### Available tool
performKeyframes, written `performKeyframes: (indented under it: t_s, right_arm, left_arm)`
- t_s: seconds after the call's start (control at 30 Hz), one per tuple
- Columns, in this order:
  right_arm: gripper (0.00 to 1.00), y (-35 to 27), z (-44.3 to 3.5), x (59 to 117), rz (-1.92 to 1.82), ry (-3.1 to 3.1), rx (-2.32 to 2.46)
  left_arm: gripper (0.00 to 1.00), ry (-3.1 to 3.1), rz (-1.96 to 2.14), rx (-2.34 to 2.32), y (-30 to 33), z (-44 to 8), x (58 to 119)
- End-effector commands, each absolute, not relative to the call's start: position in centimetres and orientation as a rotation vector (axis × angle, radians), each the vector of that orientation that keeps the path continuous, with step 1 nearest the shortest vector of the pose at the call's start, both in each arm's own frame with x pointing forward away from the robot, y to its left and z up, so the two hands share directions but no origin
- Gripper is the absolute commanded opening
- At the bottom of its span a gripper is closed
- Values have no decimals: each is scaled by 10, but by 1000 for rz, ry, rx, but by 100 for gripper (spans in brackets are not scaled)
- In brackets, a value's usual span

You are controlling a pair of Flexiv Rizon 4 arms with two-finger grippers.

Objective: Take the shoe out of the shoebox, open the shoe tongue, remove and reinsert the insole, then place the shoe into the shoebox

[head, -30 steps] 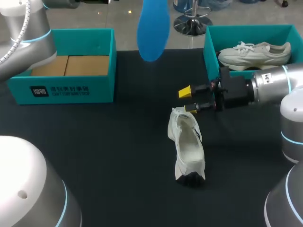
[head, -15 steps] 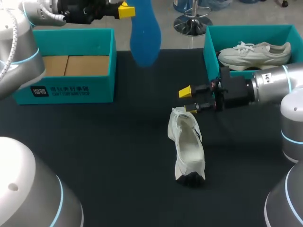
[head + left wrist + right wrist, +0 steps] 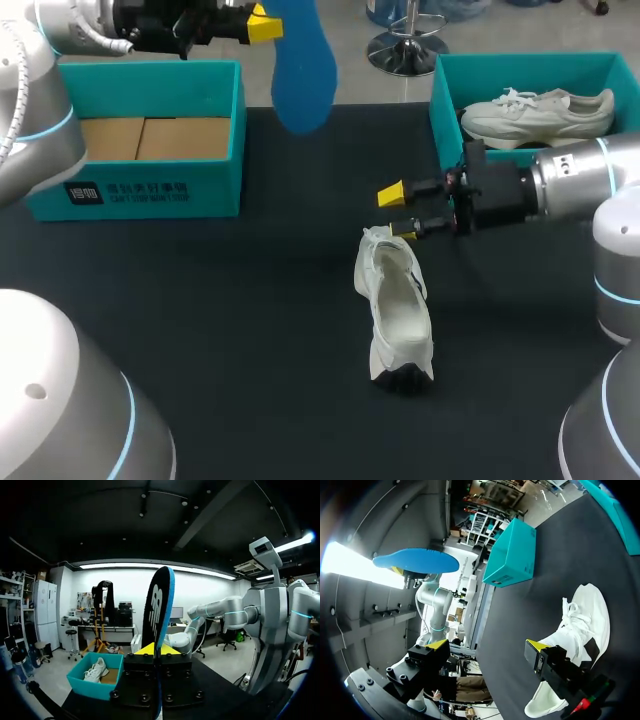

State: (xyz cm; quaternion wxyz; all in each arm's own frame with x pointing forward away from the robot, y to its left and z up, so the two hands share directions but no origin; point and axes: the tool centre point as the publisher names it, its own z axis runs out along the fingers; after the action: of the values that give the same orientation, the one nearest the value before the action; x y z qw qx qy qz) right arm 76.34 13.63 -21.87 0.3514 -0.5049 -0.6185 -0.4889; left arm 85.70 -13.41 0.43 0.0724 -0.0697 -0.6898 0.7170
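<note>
A white shoe (image 3: 395, 310) lies on the black table, its opening facing up; in the right wrist view the shoe (image 3: 575, 635) is just beside one finger. My right gripper (image 3: 400, 211) (image 3: 487, 645) stands open at the shoe's far end, its lower fingertip (image 3: 405, 230) close to the shoe's collar. High over the table's far edge my left gripper (image 3: 265, 25) (image 3: 152, 649) is shut on a blue insole (image 3: 303, 70) (image 3: 159, 605), which hangs toe-down; the insole (image 3: 415, 562) also shows in the right wrist view.
A teal shoebox (image 3: 520, 70) at the far right holds a second white shoe (image 3: 535, 112). Another teal box (image 3: 140, 190) with a cardboard bottom stands at the far left. Bare black table (image 3: 250, 330) lies left of the shoe.
My left gripper has come into the head view from above, carrying the insole a little to the left. The right arm and the shoe have kept still.
</note>
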Motion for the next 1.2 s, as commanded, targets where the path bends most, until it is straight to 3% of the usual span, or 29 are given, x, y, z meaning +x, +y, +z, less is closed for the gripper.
performKeyframes:
  t_s: [0.03,0.17,0.3,0.57,1.2]
  right_arm:
    - [100,138,-220,764,-1266,-1601,-1309]
    - [100,138,-220,764,-1266,-1601,-1309]
    - [100,138,-220,764,-1266,-1601,-1309]
    - [100,138,-220,764,-1266,-1601,-1309]
    - [100,138,-220,764,-1266,-1601,-1309]
  left_arm:
    - [0,-2072,2156,-210,-134,4,857]
    - [0,-2072,2156,-210,-134,4,857]
    - [0,-2172,2236,-758,-131,26,837]
    - [0,-2266,2137,-1308,-113,9,810]
    - [0,-2291,2005,-1758,-112,-11,773]
